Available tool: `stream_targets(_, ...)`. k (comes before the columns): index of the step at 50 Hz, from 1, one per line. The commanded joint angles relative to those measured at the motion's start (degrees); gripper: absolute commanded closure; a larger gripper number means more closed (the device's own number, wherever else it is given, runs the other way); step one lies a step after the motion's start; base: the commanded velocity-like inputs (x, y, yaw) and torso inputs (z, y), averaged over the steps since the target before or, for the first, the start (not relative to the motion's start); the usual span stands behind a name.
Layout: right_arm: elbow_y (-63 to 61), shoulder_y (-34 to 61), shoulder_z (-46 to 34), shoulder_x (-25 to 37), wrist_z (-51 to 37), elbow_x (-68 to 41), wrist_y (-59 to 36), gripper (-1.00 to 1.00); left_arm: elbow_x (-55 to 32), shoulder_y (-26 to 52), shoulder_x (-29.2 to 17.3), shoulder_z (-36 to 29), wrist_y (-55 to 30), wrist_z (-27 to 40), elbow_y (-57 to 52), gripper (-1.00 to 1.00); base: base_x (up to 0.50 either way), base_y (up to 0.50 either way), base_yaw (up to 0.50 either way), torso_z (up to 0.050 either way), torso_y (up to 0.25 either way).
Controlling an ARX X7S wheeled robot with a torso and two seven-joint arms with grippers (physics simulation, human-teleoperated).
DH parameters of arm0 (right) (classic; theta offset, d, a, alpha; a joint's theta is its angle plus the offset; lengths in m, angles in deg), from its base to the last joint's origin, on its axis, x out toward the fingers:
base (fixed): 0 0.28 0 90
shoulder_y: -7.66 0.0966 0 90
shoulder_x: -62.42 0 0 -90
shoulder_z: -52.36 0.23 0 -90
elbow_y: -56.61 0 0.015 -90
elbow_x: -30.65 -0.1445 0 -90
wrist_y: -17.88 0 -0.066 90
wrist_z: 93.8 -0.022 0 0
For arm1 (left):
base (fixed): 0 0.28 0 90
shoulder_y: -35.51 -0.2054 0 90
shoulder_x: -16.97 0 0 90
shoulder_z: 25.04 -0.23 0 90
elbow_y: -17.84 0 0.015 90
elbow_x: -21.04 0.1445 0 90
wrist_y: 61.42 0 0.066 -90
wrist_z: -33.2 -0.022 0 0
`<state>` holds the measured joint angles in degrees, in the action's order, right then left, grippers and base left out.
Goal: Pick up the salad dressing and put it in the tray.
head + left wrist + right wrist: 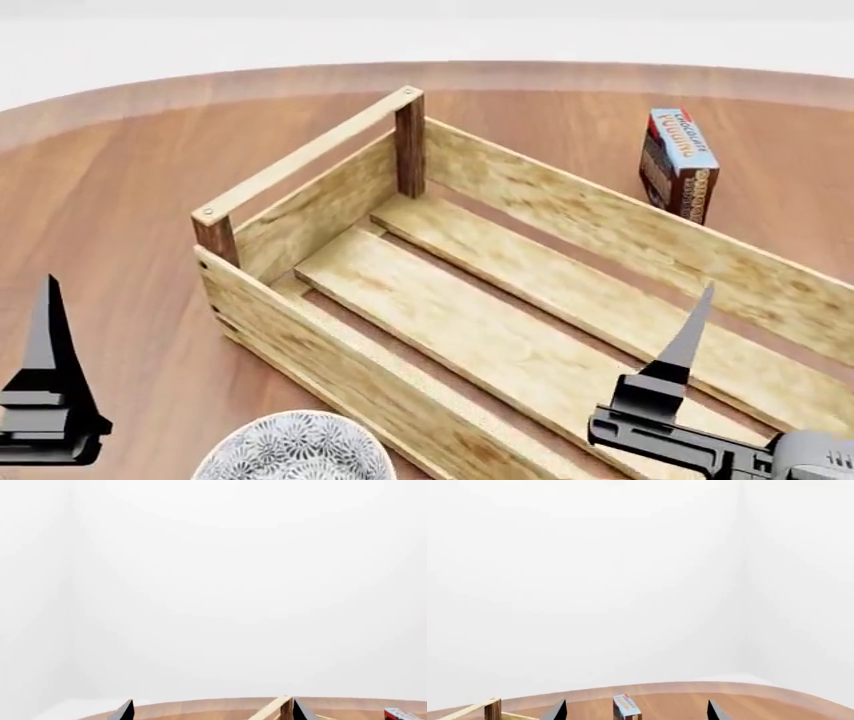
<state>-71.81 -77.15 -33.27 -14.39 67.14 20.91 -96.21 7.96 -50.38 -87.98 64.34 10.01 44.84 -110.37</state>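
Observation:
The salad dressing is out of view in all three views. The tray point(307, 152), a light-wood slatted crate with dark corner posts, lies empty across the middle of the round table; one corner post shows in the left wrist view point(285, 709) and one in the right wrist view point(492, 708). My left gripper point(212, 711) is open, held level and facing the white wall. One of its fingers point(50, 335) rises at the tray's near left. My right gripper point(637, 711) is open too, and a finger point(686, 340) of it stands over the tray's near right end.
A red-blue pudding box point(679, 165) stands upright beyond the tray's far side; it also shows as the box point(625, 706) between my right fingers' line of sight, and the box point(400, 713). A white patterned bowl point(296, 450) sits at the near edge. The wooden table point(120, 180) curves away behind.

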Motion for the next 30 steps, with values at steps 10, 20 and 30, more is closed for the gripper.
stream_targets(10,0.24,-1.40,1.56,-0.01,1.20,-3.36,4.19,-1.00,-0.34,-0.09,-0.83,-0.50,0.41,0.82,-0.42,-1.00,0.05,0.00,0.00,0.000,0.000)
stream_targets(20,0.23,-1.96,1.62,-0.05,0.86,-3.32,5.78,-1.00,-0.44,-0.40,-1.06,-0.69,1.19,1.12,0.03,-1.00,0.00,0.00,0.47,0.000,0.000)
stream_targets(30,0.53,-1.99,1.41,0.17,0.52,-3.33,6.16,-1.00,-0.86,-0.34,-1.25,-0.61,1.29,1.62,0.10,-1.00,0.00,0.00,0.50,0.000,0.000)
